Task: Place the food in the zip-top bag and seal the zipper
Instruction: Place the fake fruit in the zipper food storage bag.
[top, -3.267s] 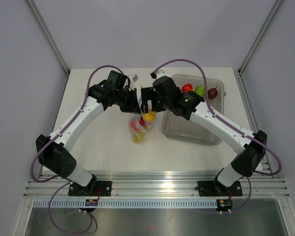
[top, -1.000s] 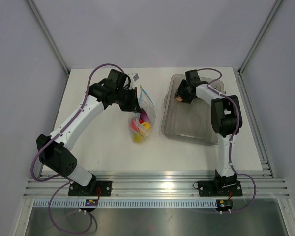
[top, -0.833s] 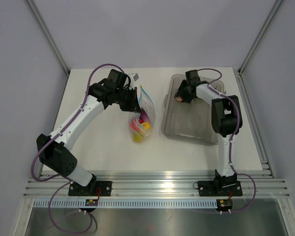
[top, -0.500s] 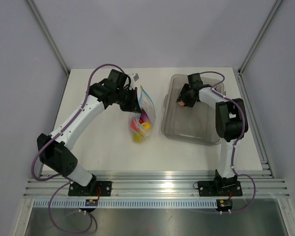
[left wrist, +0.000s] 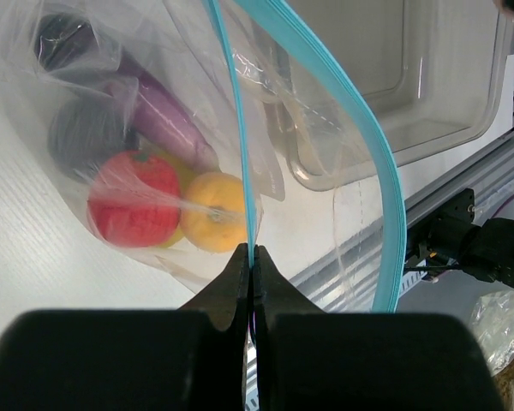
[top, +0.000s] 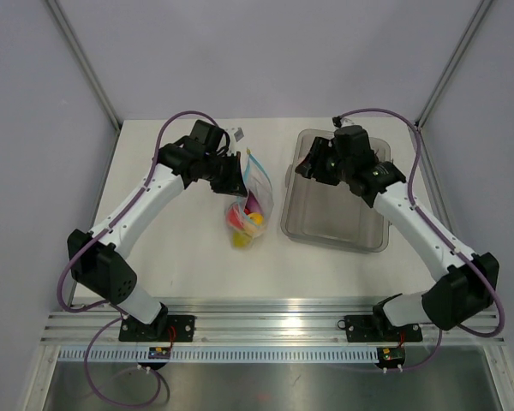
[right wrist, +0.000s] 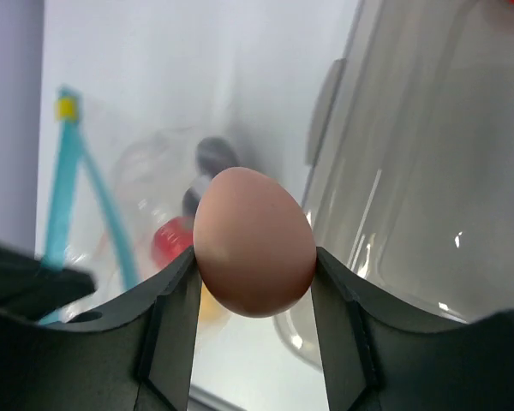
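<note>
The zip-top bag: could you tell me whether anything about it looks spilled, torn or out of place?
Nothing stands out. The left gripper pinches the zipper, holding the zip-top bag open with food inside; the right gripper holds a tan egg-shaped piece. Nothing lies loose beside it.

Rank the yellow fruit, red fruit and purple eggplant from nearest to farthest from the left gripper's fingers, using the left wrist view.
1. Yellow fruit, just up-left of the left gripper, which pinches the zipper.
2. Red fruit, further left.
3. Purple eggplant, highest in view.
</note>
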